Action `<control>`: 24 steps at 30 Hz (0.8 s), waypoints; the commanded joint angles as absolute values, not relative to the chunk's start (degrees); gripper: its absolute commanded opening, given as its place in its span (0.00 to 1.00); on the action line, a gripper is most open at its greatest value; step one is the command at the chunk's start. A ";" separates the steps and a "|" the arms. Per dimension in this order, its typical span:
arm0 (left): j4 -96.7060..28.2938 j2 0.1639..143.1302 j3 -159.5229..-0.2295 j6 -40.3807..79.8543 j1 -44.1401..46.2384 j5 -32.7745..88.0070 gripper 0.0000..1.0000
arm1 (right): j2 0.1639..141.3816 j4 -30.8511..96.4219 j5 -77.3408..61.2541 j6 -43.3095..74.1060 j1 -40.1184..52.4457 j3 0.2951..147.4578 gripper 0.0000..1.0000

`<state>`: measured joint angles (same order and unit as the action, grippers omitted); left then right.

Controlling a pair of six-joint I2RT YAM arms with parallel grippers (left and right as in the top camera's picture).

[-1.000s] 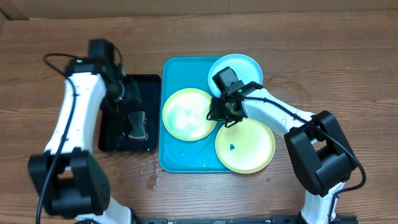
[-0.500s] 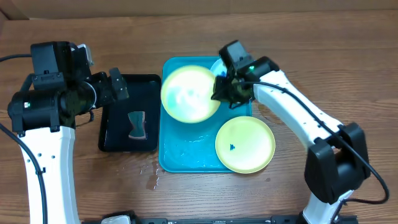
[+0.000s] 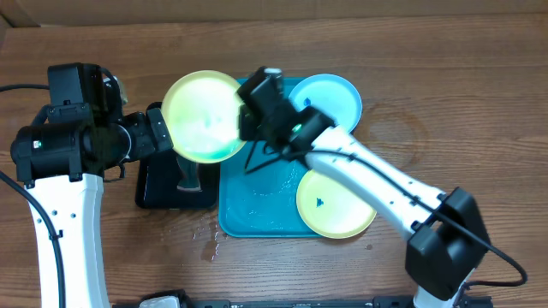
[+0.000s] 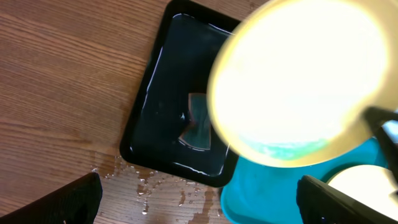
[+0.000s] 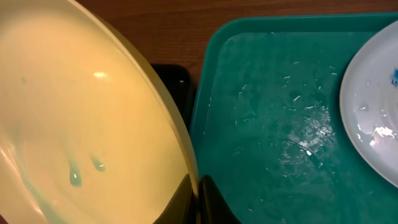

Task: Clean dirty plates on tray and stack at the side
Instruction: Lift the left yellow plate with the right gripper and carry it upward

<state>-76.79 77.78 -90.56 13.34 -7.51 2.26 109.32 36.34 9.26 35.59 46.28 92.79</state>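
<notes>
Right gripper (image 5: 198,190) clamped on yellow-green plate (image 3: 204,115) rim; you carry it above black tray (image 3: 154,192). Left gripper (image 4: 200,183) fingers apart, empty: send it to sponge (image 4: 198,124).

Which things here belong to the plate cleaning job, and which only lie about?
Job: held yellow-green plate; second yellow-green plate; mint-blue plate; turquoise tray; black tray; sponge in it; right tool, gripping the held plate.
Lying about: water drops on the table.
</notes>
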 commanded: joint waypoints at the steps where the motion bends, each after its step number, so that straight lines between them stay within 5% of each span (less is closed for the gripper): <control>1: -76.88 77.36 -90.87 12.86 -7.49 1.26 1.00 | 112.62 34.89 24.01 34.52 49.93 93.69 0.04; 13: -76.88 77.36 -90.87 12.86 -7.49 1.26 1.00 | 109.82 17.08 49.06 3.11 57.47 93.73 0.04; 24: -76.88 77.36 -90.87 12.86 -7.49 1.26 1.00 | 105.36 0.95 52.84 -17.56 60.16 93.73 0.04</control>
